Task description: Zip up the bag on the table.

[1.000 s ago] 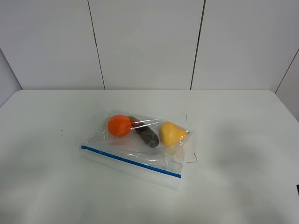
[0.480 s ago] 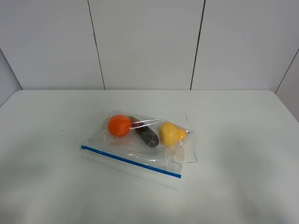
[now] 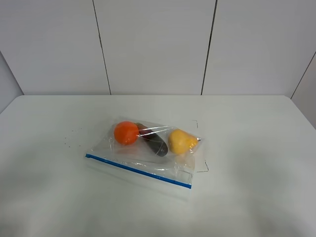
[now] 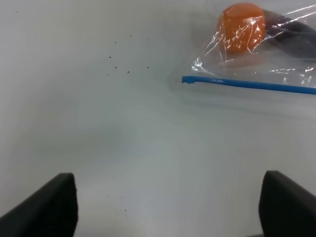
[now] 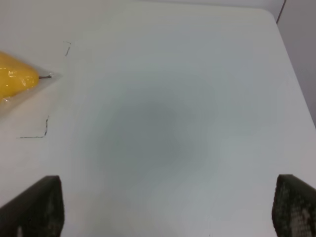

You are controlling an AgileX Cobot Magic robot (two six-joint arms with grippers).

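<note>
one clear bag (image 3: 148,150) lies flat near the middle of the white bench (image 3: 256,148), its long sides running at a slant across the high view. its blue zipper strip (image 3: 138,171) runs along the edge nearest the camera, from lower left to further right and lower. three fruits show through the plastic in a row along the far side: an orange one (image 3: 126,132) at the left, a dark one (image 3: 154,142) in the middle touching it, a yellow one (image 3: 181,141) at the right. small dark specks (image 3: 69,140) dot the bench left of the bag; thin pen marks (image 3: 201,170) sit just beside its right end.

neither arm appears in the high view. in the left wrist view the left fingers (image 4: 49,210) stand wide apart, holding nothing, above bare bench; the left end of the zipper strip (image 4: 247,84) and the orange fruit (image 4: 242,27) lie ahead, well apart from them. in the right wrist view the right fingers (image 5: 37,207) are likewise spread wide and hold nothing, over bare bench; only the tip of the yellow fruit (image 5: 17,79) and the pen marks (image 5: 45,127) show at the side, well apart from them.
</note>
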